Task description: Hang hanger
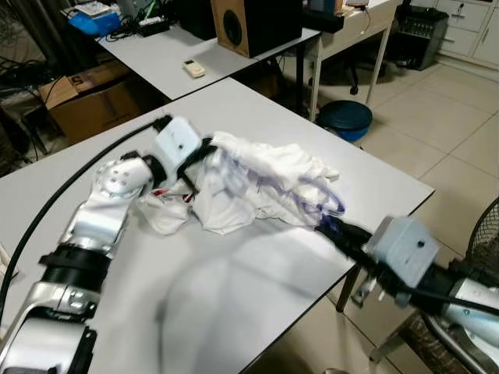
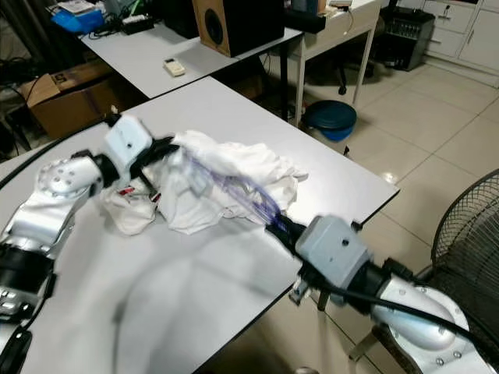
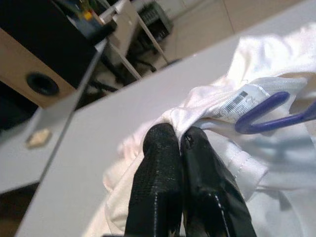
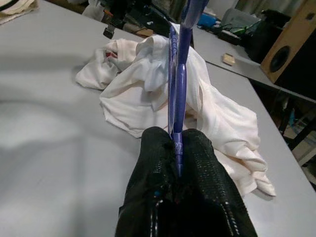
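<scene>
A crumpled white garment (image 1: 257, 183) lies on the grey table (image 1: 234, 296) with a purple hanger (image 4: 177, 74) held over it. My left gripper (image 3: 178, 136) is shut on a fold of the garment near its collar label, at the garment's left side (image 1: 204, 149). My right gripper (image 4: 177, 140) is shut on the hanger's end at the garment's right edge (image 1: 331, 226), close to the table's front corner. The hanger's thin purple outline (image 2: 249, 191) shows in front of the cloth.
Behind stands a second grey table (image 1: 179, 47) with a remote (image 1: 193, 68) and a wooden speaker (image 1: 234, 23). A cardboard box (image 1: 86, 97) sits on the floor at left, a blue stool (image 1: 345, 118) beyond the table, a fan (image 2: 468, 234) at right.
</scene>
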You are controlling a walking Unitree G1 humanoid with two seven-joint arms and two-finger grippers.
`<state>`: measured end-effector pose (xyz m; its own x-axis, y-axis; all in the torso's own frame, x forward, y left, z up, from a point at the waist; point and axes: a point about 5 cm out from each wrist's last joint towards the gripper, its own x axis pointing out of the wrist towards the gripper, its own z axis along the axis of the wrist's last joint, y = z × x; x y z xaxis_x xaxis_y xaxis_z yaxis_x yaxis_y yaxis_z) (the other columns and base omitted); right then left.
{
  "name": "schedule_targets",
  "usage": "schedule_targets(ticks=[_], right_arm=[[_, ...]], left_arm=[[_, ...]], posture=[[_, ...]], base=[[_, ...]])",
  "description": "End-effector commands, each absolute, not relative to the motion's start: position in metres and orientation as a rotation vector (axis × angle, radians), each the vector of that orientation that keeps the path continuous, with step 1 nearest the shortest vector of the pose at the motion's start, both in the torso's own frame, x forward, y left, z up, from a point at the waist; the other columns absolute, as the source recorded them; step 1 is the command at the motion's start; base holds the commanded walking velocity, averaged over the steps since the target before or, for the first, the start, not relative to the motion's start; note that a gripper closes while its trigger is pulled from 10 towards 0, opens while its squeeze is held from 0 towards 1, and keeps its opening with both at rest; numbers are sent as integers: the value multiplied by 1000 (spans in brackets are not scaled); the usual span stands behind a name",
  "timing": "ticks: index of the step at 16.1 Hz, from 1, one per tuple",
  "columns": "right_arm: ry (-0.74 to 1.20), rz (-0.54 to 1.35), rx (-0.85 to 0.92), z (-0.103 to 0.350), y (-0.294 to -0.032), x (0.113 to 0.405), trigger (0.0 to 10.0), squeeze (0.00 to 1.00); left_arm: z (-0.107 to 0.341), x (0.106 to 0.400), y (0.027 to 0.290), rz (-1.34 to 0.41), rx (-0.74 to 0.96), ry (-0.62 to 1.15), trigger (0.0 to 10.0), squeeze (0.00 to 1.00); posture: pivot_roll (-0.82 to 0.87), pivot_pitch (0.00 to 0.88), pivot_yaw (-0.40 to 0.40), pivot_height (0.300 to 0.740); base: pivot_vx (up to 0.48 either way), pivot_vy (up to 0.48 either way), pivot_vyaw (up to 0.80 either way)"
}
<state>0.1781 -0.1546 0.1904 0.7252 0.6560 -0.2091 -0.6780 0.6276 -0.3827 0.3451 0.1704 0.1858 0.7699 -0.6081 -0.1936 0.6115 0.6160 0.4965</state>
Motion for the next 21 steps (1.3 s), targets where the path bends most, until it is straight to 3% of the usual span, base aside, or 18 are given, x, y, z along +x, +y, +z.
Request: schedule_targets(ticks=[1,2,7,8,9,11,13,14,21], right_arm=[[67,801,-455,189,-151,173,10000,0],[131,818,-478,181,-154,169,10000,0],[167,847,-480,177,-156,164,10000,0],[171,847,-481,176,-156,164,10000,0],[173,848,-482,176,-157,163,10000,0],[182,847,-486,171,-159,163,10000,0],[185,844,-488,169,-160,163,10000,0],[184,843,-490,168,-160,163,10000,0],[46,740,-548,186,-160,177,10000,0]], left_arm=[[186,343,174,-710,572,18,10000,0],[183,341,177,-722,570,35,10000,1000],[185,340,178,-705,565,20,10000,1000],[184,340,179,-710,562,28,10000,941],[184,340,179,-714,558,30,10000,0],[179,337,178,-746,569,59,9882,0],[177,337,178,-738,584,60,1686,0],[178,338,178,-740,590,61,0,0],[192,338,172,-763,561,0,0,0]], posture=[[-211,32,156,740],[-213,25,157,740],[-216,19,158,740],[-216,19,158,740],[-216,19,158,740],[-215,19,158,740],[-215,20,158,740],[-215,20,158,740],[-211,28,152,740]], base=[[0,0,0],[0,0,0],[0,0,0],[0,0,0],[0,0,0],[0,0,0],[0,0,0],[0,0,0],[0,0,0]])
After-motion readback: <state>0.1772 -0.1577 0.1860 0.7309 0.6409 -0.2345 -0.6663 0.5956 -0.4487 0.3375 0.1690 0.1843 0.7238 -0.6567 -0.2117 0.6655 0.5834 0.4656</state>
